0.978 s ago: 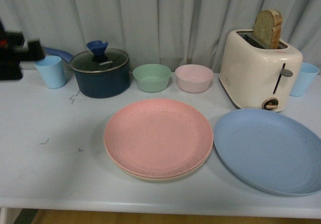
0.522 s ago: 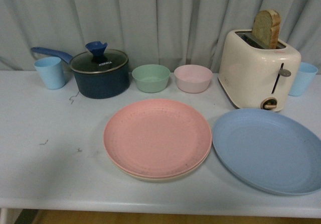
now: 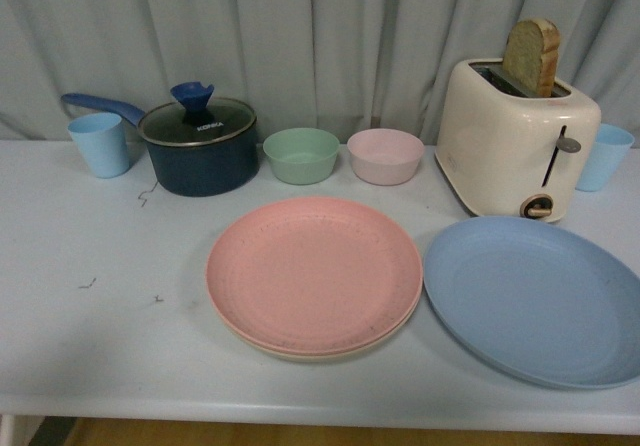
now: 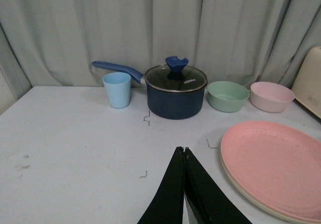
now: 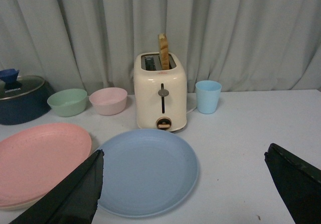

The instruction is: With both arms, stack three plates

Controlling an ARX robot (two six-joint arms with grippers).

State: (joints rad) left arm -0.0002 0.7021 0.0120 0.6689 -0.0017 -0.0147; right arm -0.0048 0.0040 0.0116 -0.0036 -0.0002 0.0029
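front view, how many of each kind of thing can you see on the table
plates: 3 - pink plate, beige plate under it, light blue plate
bowls: 2 - green bowl, pink bowl
cups: 2 - left cup, right cup
pot: 1
toaster: 1
bread slice: 1
total: 10

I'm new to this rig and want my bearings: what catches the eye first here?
The pink plate sits on the beige plate front and centre, with the blue plate alone to its right. Behind that, a cream toaster holds a slice of bread sticking up; a dark pot stands back left.
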